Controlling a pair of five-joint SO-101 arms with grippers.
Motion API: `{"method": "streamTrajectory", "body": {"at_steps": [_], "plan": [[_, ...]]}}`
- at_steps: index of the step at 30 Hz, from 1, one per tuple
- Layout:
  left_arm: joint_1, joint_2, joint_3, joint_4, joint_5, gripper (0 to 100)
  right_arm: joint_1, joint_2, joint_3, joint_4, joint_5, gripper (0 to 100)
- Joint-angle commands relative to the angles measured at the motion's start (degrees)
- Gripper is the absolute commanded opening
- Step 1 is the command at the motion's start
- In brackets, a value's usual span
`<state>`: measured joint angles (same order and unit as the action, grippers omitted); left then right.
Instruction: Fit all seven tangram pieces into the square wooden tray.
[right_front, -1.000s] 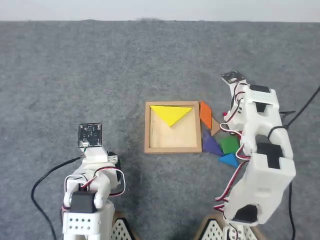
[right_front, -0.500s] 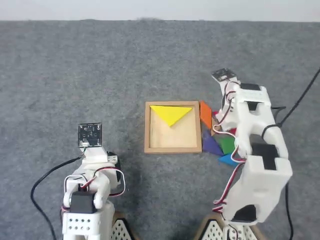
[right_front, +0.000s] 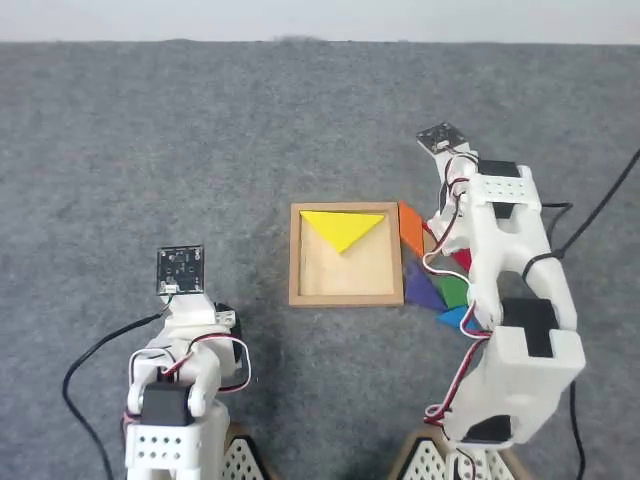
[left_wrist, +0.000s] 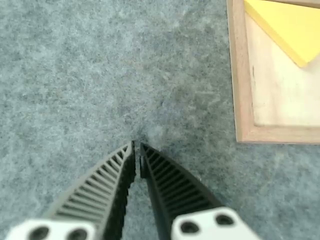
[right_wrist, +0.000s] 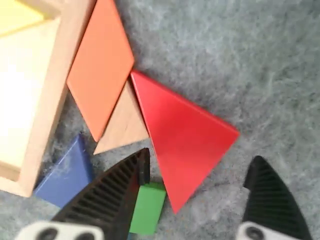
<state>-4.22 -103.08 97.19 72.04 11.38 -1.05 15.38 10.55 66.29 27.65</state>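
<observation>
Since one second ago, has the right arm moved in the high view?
Yes. The right arm has swung toward the wooden tray; its far end now sits nearer the tray's right edge and a little farther from the arm bases.

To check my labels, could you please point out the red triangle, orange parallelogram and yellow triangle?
red triangle (right_wrist: 180, 145): right wrist view, middle of face.
orange parallelogram (right_wrist: 100, 65): right wrist view, middle of face.
yellow triangle (right_front: 342, 227): high view, middle of face.
</observation>
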Motion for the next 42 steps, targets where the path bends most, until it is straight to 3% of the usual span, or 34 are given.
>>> {"method": "streamTrajectory", "body": {"at_steps": [1, 17, 22, 27, 36, 42], "plan": [[-0.35, -1.14, -0.75, 0.26, -0.88, 1, -0.22, -0.31, -2.73, -0.48, 3.52, 33.3], [-0.35, -1.14, -0.75, 0.26, -0.88, 1, 0.84, 8.66, -9.32, -1.10, 8.97, 32.9], [-0.35, -1.14, -0.75, 0.26, -0.88, 1, 0.92, 8.75, -8.97, -0.66, 8.53, 22.4], [-0.35, -1.14, -0.75, 0.26, -0.88, 1, 0.92, 8.66, -8.88, -0.66, 7.30, 21.1], [-0.35, -1.14, -0.75, 0.26, -0.88, 1, 0.84, 2.51, -8.97, -0.40, 5.10, 20.9], [-0.35, -1.14, -0.75, 0.26, -0.88, 1, 0.40, -5.23, -8.97, 5.23, 5.19, 20.9]]}}
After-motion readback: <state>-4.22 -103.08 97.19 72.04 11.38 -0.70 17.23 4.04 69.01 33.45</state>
